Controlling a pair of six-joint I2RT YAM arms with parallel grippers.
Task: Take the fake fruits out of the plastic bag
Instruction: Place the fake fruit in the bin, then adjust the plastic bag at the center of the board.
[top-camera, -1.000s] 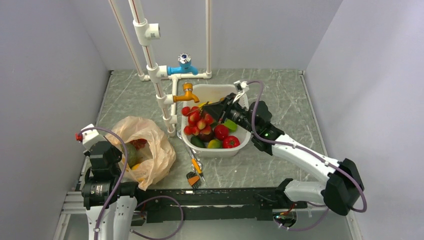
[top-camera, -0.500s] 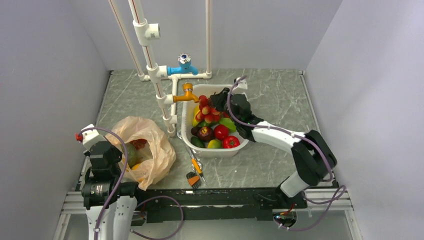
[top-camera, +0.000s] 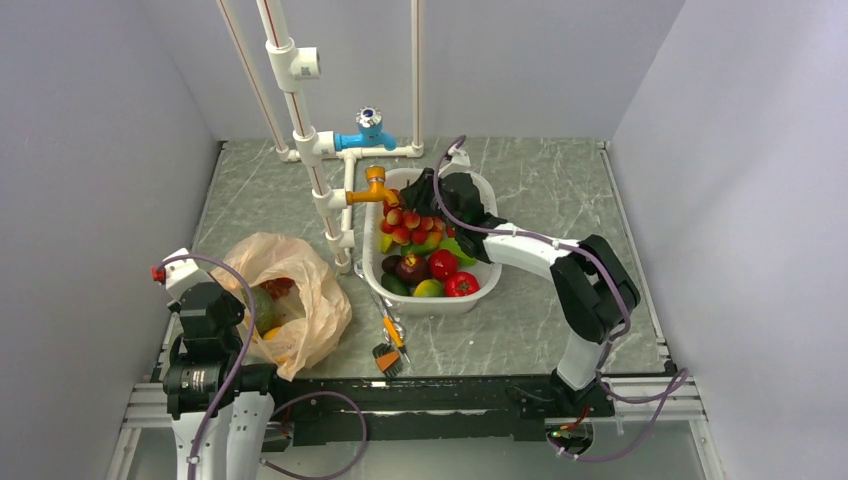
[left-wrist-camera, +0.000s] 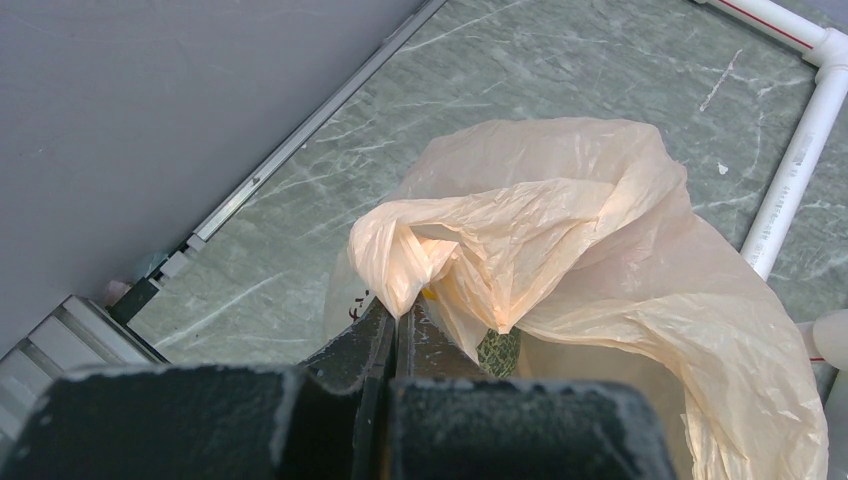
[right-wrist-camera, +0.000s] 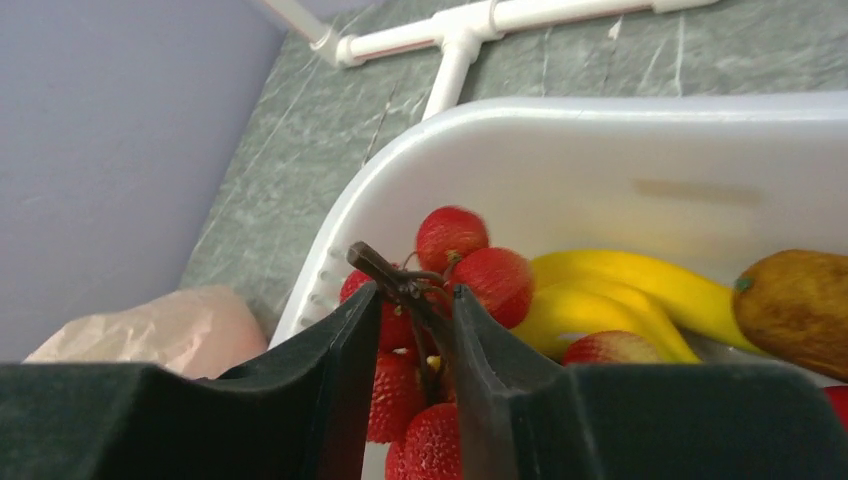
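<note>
The beige plastic bag (top-camera: 305, 295) lies on the table's left with its mouth facing my left arm. My left gripper (left-wrist-camera: 397, 314) is shut on a fold of the plastic bag (left-wrist-camera: 600, 250) at its rim. Inside the bag show a netted green melon (left-wrist-camera: 498, 352), also in the top view (top-camera: 262, 310), and something red (top-camera: 279, 287). My right gripper (right-wrist-camera: 412, 300) hangs over the far left end of the white basin (top-camera: 472, 292). Its jaws stand apart around the brown stem of the red fruit bunch (right-wrist-camera: 475, 275), which rests on the fruits in the basin (top-camera: 408, 226).
The basin (right-wrist-camera: 600, 110) also holds a yellow banana (right-wrist-camera: 640, 290), red tomatoes (top-camera: 461, 284) and green mangoes (top-camera: 395, 284). An orange tap (top-camera: 374, 187) and white pipes (top-camera: 320, 190) stand just left of it. A small brush (top-camera: 390, 352) lies at the table's front edge.
My right gripper has come down at the basin's far left end with the red bunch, and its jaws have widened around the stem. The left arm has not moved.
</note>
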